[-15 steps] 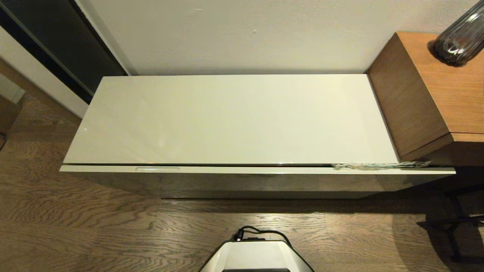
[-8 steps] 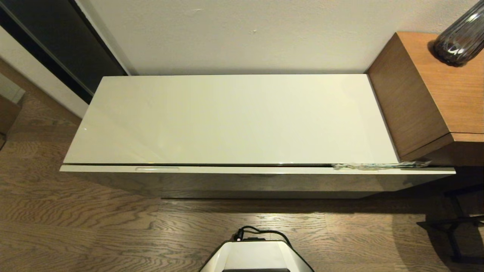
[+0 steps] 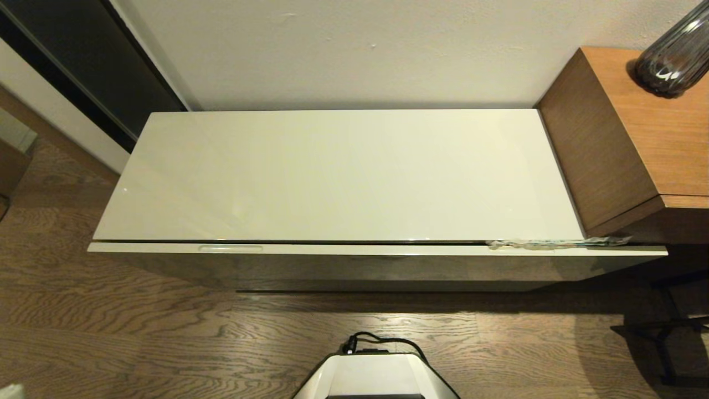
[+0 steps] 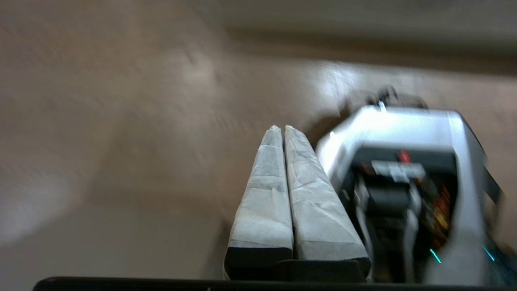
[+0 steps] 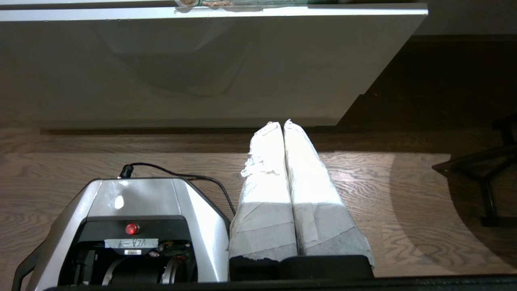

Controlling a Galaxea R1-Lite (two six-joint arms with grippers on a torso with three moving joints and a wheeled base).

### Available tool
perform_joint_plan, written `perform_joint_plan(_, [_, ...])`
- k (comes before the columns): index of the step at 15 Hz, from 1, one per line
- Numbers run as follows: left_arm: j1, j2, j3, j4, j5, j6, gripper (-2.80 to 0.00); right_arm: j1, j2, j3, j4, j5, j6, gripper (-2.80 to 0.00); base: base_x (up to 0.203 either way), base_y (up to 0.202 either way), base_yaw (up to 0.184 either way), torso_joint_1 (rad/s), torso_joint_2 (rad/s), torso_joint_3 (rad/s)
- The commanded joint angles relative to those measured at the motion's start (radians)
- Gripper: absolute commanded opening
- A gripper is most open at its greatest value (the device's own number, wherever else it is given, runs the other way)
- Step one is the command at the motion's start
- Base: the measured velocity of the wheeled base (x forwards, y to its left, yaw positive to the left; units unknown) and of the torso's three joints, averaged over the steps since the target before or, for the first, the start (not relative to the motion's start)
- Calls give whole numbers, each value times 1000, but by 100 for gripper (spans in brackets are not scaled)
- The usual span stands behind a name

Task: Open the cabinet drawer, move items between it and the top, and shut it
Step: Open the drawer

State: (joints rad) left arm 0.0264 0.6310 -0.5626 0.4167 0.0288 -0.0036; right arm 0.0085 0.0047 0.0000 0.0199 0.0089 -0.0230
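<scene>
The cabinet drawer (image 3: 376,249) is almost closed, its glossy cream-white front rim lying just under the near edge of the top (image 3: 338,174), with only a thin dark gap between them. At the right end of that gap a strip of crumpled clear plastic (image 3: 556,243) with a hint of green pokes out along the drawer rim — it is pinched between drawer and top. The top itself carries nothing. A brown wood-grain cube (image 3: 631,138) butts against its right edge, and a dark ribbed vase (image 3: 673,55) stands on the cube.

The left pincer (image 4: 281,128) hangs over the wood floor (image 3: 138,332) beside the robot's base (image 3: 376,377), its padded fingers pressed together and holding nothing. The right pincer (image 5: 281,122) is low in front of the drawer front, beside the base — fingers together as well, empty.
</scene>
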Motion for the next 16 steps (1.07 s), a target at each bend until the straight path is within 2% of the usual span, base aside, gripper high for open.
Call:
perform_joint_plan(1, [6,288,-42,-29,-20,-11,-280,1,1,0,0,0,-2,-280,0,0,0,0,0,0])
perform_joint_plan(4, [-2,557,-78,-242,-50,-49,-280,1,1,0,0,0,-2,-280,0,0,0,0,0,0])
perform_joint_plan(6, [-37,695,-111,-382,-57,-96,-280,0,1,0,0,0,-2,-280,0,0,0,0,0,0])
perform_joint_plan(10, [-137,875,-154,-529,-55,-220,-280,1,1,0,0,0,-2,-280,0,0,0,0,0,0])
perform_joint_plan(14, [-199,1031,-165,-734,0,-236,-280,-1,1,0,0,0,-2,-280,0,0,0,0,0,0])
perform_joint_plan(16, [-209,1079,-204,-781,23,-235,-280,1,1,0,0,0,-2,-280,0,0,0,0,0,0])
